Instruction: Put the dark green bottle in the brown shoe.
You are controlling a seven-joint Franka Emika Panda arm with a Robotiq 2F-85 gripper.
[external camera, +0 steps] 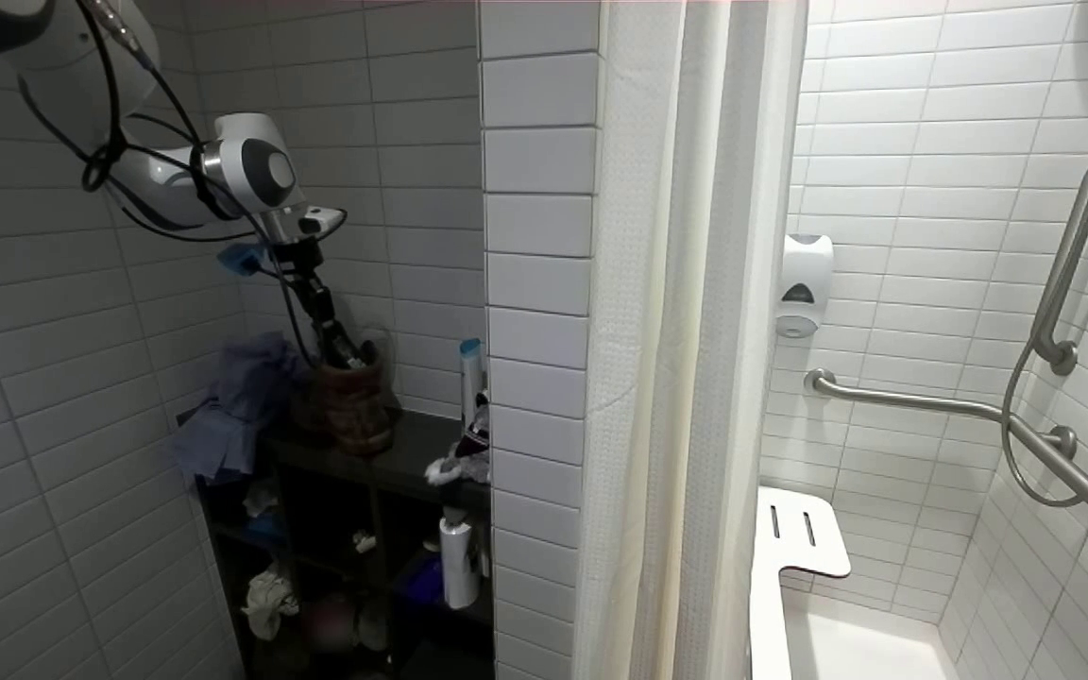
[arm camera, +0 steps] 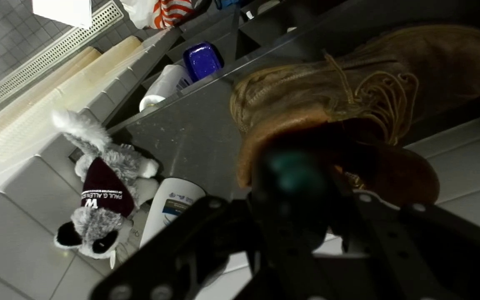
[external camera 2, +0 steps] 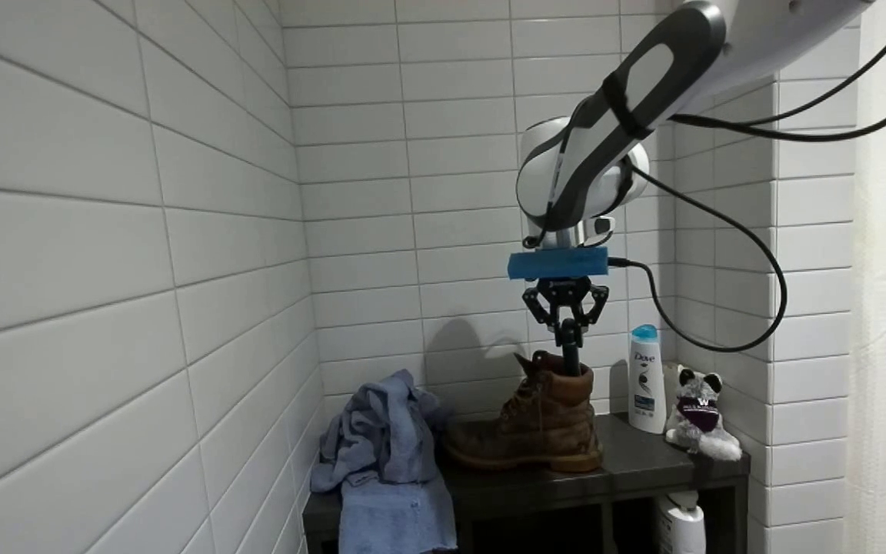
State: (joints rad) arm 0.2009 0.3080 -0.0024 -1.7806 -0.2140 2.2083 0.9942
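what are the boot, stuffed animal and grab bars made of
Boot: probably leather, mostly matte, judging by creases and stitching.
Stuffed animal: fuzzy plush, likely synthetic, from its shaggy fur.
Grab bars: satin metal, perhaps steel, given their grey highlights.

The claw [arm camera: 302, 208] grips a dark green bottle [arm camera: 296, 173], blurred, its end over the dark opening of a brown boot [arm camera: 298, 89] just ahead of the claw. Left of the claw are a white bottle [arm camera: 174, 203] and, farther out, a grey stuffed toy [arm camera: 125, 166]; ahead to the left, a blue container [arm camera: 202, 61] beside a white jar [arm camera: 168, 83].
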